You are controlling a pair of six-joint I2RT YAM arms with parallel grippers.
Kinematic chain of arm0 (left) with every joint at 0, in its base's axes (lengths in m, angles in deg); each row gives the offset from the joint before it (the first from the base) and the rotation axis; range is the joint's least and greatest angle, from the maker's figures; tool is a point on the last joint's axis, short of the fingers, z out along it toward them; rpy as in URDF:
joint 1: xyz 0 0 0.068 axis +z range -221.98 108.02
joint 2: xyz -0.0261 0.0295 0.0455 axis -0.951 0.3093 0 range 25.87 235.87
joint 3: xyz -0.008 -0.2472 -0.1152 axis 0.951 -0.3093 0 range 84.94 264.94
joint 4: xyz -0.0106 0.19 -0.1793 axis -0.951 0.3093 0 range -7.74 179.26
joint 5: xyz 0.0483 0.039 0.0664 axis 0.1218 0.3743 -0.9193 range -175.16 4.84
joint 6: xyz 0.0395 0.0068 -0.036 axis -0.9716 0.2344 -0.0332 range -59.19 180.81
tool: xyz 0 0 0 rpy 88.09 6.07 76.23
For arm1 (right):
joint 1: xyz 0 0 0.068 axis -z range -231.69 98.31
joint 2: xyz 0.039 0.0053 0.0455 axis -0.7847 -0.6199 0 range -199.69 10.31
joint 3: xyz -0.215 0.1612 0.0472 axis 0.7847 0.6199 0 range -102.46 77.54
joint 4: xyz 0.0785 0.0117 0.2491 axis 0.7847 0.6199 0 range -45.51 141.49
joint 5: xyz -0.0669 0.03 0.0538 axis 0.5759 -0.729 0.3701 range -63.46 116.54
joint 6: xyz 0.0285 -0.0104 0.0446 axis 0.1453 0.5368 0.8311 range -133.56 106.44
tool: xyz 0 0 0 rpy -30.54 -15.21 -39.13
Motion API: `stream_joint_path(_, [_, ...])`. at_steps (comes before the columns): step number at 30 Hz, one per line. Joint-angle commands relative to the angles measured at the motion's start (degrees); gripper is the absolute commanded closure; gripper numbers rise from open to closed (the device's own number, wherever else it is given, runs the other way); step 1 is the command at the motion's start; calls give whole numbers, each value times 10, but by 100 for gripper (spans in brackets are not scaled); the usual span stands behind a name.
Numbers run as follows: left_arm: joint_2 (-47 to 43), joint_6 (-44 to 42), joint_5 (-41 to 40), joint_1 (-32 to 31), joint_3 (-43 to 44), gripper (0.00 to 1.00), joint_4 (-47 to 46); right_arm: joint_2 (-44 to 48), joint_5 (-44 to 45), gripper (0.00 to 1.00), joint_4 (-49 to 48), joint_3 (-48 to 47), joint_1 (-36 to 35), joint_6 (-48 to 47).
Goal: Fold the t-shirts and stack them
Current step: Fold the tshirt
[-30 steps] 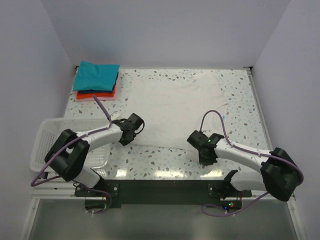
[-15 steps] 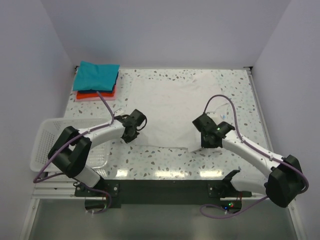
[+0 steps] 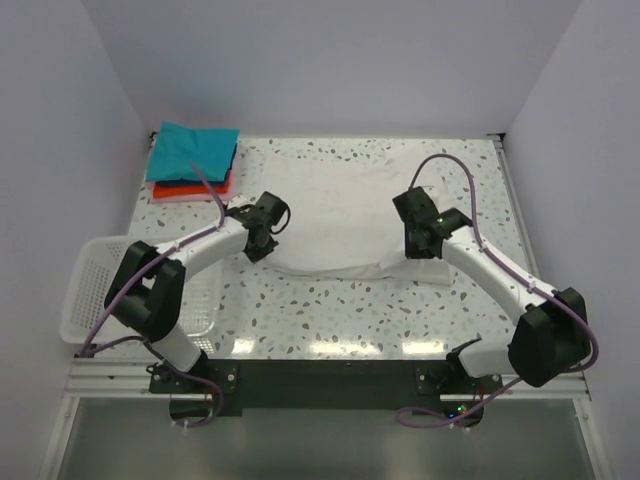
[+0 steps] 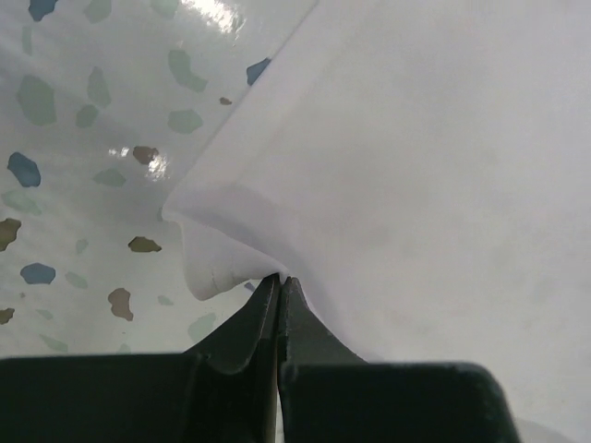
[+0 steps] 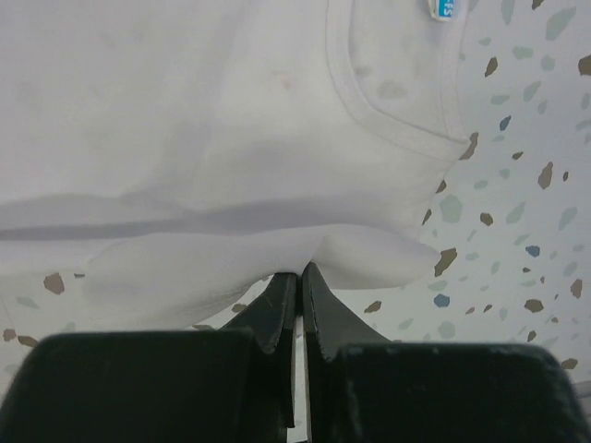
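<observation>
The white t-shirt [image 3: 335,210] lies spread in the middle of the table, its near side lifted and doubled back. My left gripper [image 3: 262,238] is shut on the hem's near corner; the pinched cloth [image 4: 222,268] shows in the left wrist view at my gripper [image 4: 279,277]. My right gripper [image 3: 425,243] is shut on the shirt's shoulder near the collar; the right wrist view shows the cloth [image 5: 185,166] and collar [image 5: 397,120] beyond my gripper [image 5: 298,269]. The folded teal t-shirt [image 3: 192,152] lies on the folded red-orange t-shirt [image 3: 180,189] at the far left.
A white mesh basket [image 3: 85,290] sits at the near left beside the left arm. The speckled tabletop [image 3: 330,315] shows in front of the shirt. Walls close the table on the left, back and right.
Both grippers have moved away from the near edge toward the back, carrying the white shirt's near side up over the shirt, so the cloth now covers less of the table.
</observation>
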Motion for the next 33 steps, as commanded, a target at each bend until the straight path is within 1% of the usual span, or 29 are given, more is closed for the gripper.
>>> stream_joint_path(1, [22,-42,10,13,52,100,1,-18,0,100,-29,-34,19,-41])
stream_joint_path(7, [79,-67,22,26,122,100,14,-53,-16,100,-45,-65,45,-63])
stream_joint_path(17, [150,-77,4,47,220,100,43,-131,-36,100,-55,-126,85,-89])
stream_joint_path(20, [166,-83,13,57,228,100,37,-159,-41,100,-60,-143,97,-95])
stream_joint_path(24, [177,-83,15,65,231,100,9,-190,-45,100,-85,-153,107,-105])
stream_joint_path(27, [186,-79,11,74,239,100,8,-213,-50,100,-105,-167,114,-113])
stream_joint_path(33, [212,-94,18,85,264,100,-5,-265,-50,100,-105,-210,124,-128])
